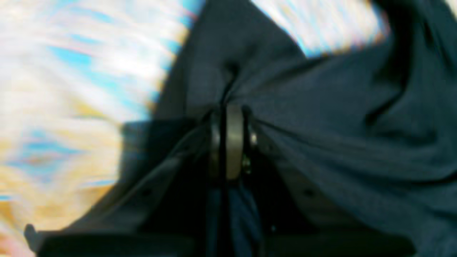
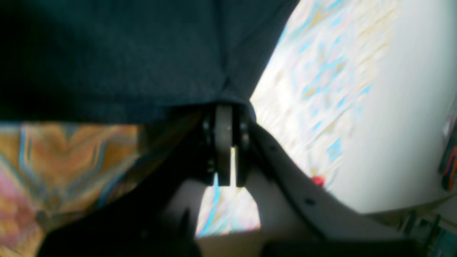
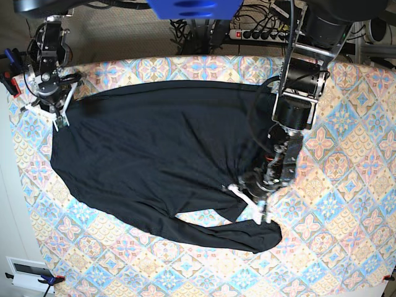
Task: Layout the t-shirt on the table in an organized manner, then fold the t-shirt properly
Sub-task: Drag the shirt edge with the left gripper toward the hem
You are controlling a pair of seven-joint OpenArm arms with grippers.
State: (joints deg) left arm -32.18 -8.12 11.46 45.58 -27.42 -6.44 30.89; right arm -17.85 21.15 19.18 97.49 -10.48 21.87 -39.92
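Both tools clamped on t-shirt (image 3: 154, 148): left tool (image 3: 247, 189) at bunched cloth, right tool (image 3: 59, 111) at its opposite corner. Advise drawing apart evenly, low over worktop (image 3: 346, 179).

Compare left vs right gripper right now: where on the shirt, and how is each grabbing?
The left gripper pinches the t-shirt mid-fabric near the lower sleeve, with folds radiating from it; the right gripper clamps an outer edge at the far corner, cloth hanging smooth. The left gripper sits well in over the table; the right gripper is by the table's edge. Both are shut on the t-shirt.
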